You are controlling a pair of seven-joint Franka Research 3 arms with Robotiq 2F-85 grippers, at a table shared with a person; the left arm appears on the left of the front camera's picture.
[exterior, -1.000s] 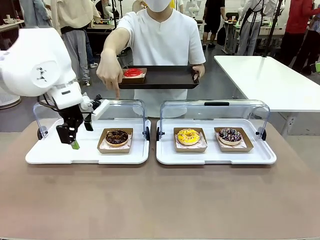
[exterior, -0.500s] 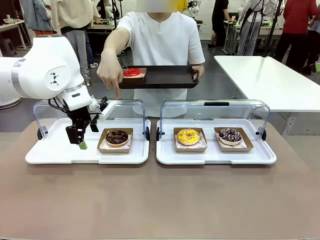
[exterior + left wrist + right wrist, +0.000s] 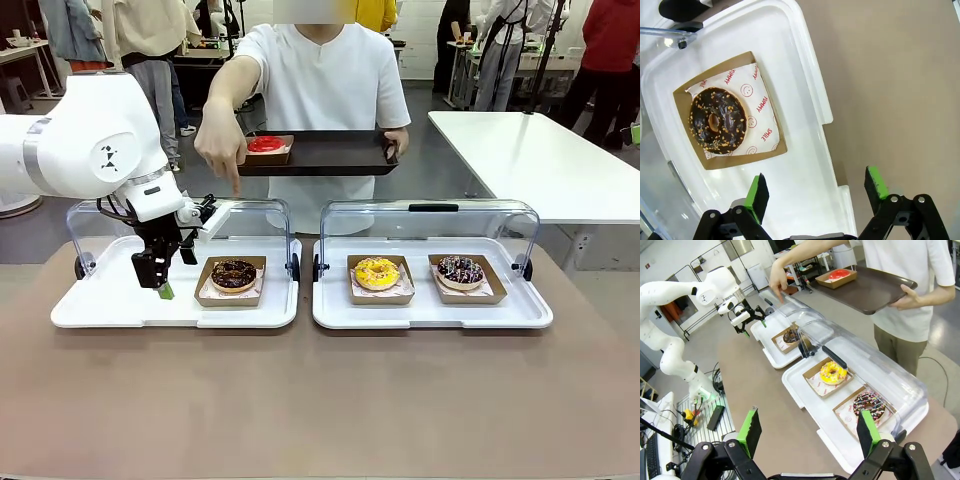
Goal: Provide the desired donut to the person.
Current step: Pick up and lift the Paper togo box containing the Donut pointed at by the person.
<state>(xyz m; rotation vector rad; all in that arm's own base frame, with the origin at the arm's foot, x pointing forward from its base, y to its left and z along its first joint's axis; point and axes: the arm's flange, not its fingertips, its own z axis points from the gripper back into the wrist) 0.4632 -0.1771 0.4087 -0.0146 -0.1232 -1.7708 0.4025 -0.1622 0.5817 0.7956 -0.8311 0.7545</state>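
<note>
Table (image 3: 320, 400): brown, lying under the left tray (image 3: 100, 305) and reaching well past it in front.
Person (image 3: 320, 80): in a white shirt, standing across the table behind the left tray.
Right tray (image 3: 430, 320): white, just beside the left tray, clear lid raised at the back.
Serving tray (image 3: 340, 155): dark, held up behind and above the left tray by the person's other hand (image 3: 397, 142).
Clear lid (image 3: 250, 215): tipped up along the left tray's far edge.
Pointing hand (image 3: 220, 150): above the left tray's far edge, forefinger aimed down.
Left gripper (image 3: 160, 285): over the bare half of the left tray; in the wrist view (image 3: 816, 185) the green-tipped fingers are spread wide with nothing between them.
Right gripper (image 3: 808, 426): well away from the left tray, fingers wide apart and holding nothing.
Chocolate donut (image 3: 234, 274): nut-topped, in a cardboard box on the left tray, beside the left gripper.
Yellow donut (image 3: 377, 272): on the right tray, at the end nearer the left tray.
Sprinkled donut (image 3: 460, 269): on the right tray, at the end farther from the left tray.
Red donut (image 3: 266, 145): boxed on the serving tray, above the left tray's far edge.
</note>
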